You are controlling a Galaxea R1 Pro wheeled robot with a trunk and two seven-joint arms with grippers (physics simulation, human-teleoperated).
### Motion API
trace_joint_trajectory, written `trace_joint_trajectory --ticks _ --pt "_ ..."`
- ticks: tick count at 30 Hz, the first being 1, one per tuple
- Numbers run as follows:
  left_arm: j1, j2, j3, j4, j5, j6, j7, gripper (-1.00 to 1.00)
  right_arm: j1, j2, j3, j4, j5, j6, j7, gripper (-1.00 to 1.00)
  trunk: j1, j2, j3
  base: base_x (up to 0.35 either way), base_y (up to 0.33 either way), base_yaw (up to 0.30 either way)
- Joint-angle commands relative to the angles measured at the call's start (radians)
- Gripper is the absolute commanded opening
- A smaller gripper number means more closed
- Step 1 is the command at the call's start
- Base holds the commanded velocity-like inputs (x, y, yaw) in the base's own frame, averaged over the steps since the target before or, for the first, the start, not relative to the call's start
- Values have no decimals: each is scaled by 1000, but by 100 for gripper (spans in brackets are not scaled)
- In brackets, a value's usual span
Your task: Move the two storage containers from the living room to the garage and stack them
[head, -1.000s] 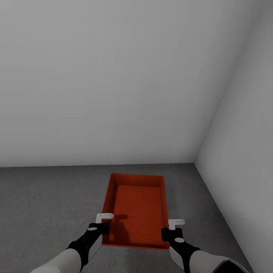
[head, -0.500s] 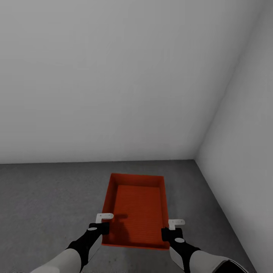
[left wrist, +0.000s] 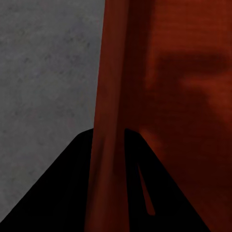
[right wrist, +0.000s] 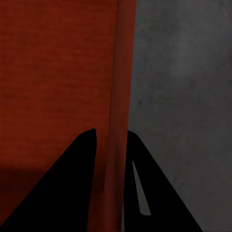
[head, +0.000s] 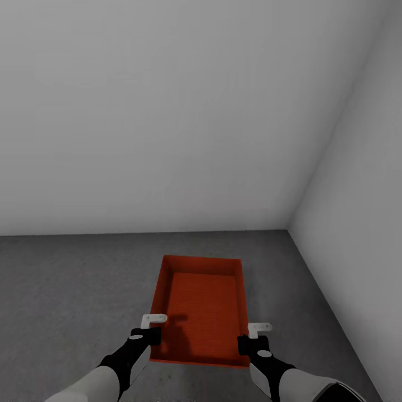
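One red-orange storage container with its open top up is carried between my two arms above the dark grey speckled floor of the garage. My left gripper is shut on its left wall near the near corner. My right gripper is shut on the right wall opposite. In the left wrist view the ribbed wall runs between the two dark fingers of the left gripper. The right wrist view has the other wall pinched the same way by the right gripper.
A plain white-grey wall stands ahead and another closes the right side; they meet in a corner just beyond the container. Bare concrete floor stretches to the left.
The foot of the far wall sits higher in the picture and more floor shows, so the camera has moved. The container and both grippers keep their places in the view.
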Motion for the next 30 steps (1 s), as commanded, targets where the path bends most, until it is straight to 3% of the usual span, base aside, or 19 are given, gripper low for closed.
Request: trace_joint_trajectory --ticks 1,30 --pt "0 1 -8 1 12 7 7 -100 -1 -47 11 -2 -9 -7 -37 -100 4 -8 -6 0 0 0" --pt "0 1 -8 0 12 7 7 -100 -1 -48 11 -2 -9 -7 -37 -100 115 -211 -142 0 0 0"
